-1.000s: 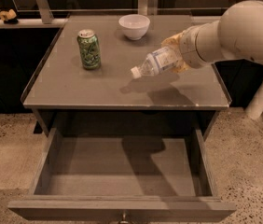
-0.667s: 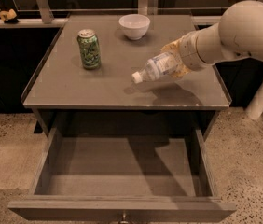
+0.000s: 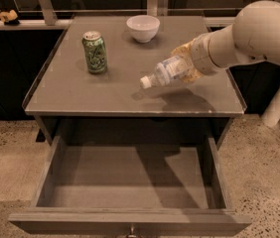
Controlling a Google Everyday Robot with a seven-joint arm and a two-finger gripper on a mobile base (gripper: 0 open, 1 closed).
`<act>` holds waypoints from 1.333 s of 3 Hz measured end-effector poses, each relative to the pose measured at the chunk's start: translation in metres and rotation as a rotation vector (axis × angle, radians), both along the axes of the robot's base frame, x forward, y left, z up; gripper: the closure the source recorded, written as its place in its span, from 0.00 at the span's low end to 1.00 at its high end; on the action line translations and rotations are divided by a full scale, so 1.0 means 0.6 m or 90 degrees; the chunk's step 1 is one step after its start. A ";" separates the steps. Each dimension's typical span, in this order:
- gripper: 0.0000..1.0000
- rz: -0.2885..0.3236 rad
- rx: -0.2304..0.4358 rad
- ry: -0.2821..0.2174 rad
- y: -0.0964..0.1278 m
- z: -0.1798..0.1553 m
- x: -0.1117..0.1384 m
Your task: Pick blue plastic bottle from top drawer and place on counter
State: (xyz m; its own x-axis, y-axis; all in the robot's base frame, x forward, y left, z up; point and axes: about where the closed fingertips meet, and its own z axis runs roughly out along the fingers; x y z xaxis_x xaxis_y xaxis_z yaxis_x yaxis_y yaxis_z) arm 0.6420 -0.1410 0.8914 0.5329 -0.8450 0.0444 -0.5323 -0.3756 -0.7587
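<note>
The blue plastic bottle [image 3: 166,71], clear with a white cap and pale label, is held tilted with its cap pointing down-left, just above the right half of the counter [image 3: 80,90]. My gripper [image 3: 185,63] is opening around the bottle's body, reaching in from the right on the white arm. The bottle's shadow lies on the counter just beneath it. The top drawer [image 3: 130,182] is pulled out below the counter, and its grey floor shows nothing on it.
A green soda can [image 3: 95,52] stands upright on the counter's left part. A white bowl [image 3: 143,28] sits at the counter's back centre. The speckled floor lies on both sides of the drawer.
The gripper and the bottle have moved slightly lower and towards the counter's front, and the bottle's shadow has drawn closer beneath it.
</note>
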 end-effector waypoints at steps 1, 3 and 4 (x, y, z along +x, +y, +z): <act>0.58 0.000 0.000 0.000 0.000 0.000 0.000; 0.12 0.000 0.000 0.000 0.000 0.000 0.000; 0.00 0.000 0.000 0.000 0.000 0.000 0.000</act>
State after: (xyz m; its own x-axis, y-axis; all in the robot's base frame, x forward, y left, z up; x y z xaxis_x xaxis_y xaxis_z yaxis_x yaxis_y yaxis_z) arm 0.6419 -0.1409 0.8915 0.5330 -0.8449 0.0445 -0.5322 -0.3757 -0.7587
